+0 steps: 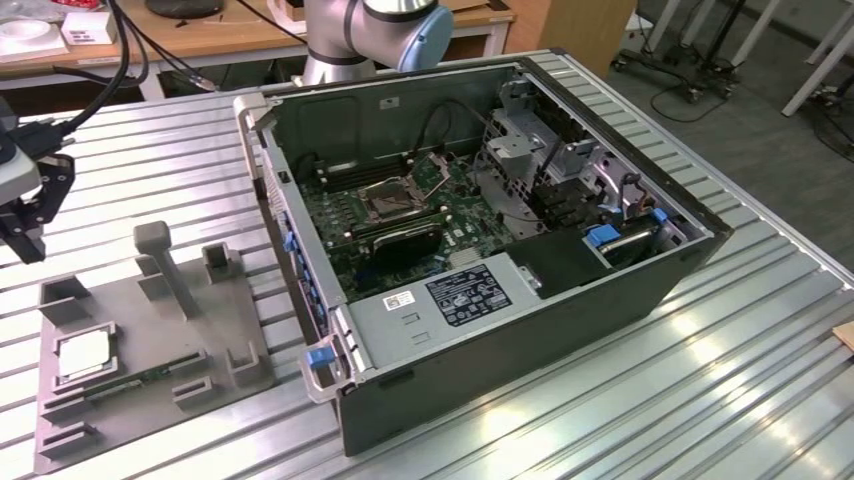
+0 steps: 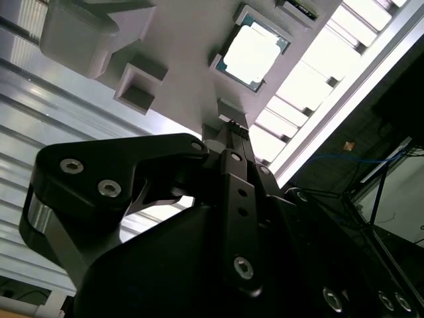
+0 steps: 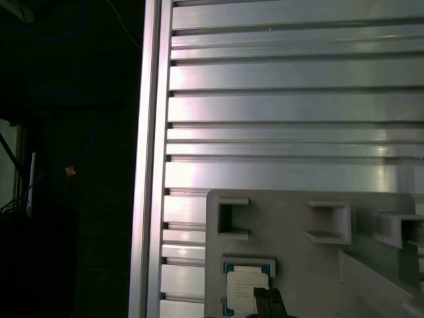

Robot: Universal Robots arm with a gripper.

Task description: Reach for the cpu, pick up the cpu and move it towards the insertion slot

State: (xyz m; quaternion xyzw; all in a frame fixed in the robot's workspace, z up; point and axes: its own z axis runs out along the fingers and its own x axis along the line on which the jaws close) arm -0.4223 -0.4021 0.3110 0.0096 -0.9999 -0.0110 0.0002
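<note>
Cpu [image 1: 83, 352]: a thin square chip with a pale, shiny metal face, lying flat and face-up in a shallow pocket of the grey tray [image 1: 227, 330] at the exterior view's left. Both wrist views show it seated square in that pocket [image 2: 255, 53] [image 3: 244, 291]. Handling, by judgement: light, stiff and thin, with a smooth top that is likely slippery. The underside and corners are probably delicate, so it is best taken by two opposite edges, kept level and squeezed only gently. Gripper [image 1: 30, 225]: at the exterior view's far left, hanging over the slatted metal table [image 1: 721, 380] beyond the tray's far side. It is apart from the cpu, with nothing seen in its grasp. The second wrist view has the chip lying ahead of it [image 2: 232, 132]. Memory stick [image 1: 140, 378]: a narrow green strip in the tray just beside the cpu, not to be confused with it. Computer case [image 1: 534, 330]: in the middle of the table, lying open. Insertion slot [image 1: 396, 197]: a square socket with a metal frame on the green board inside the case, well apart from the tray.
</note>
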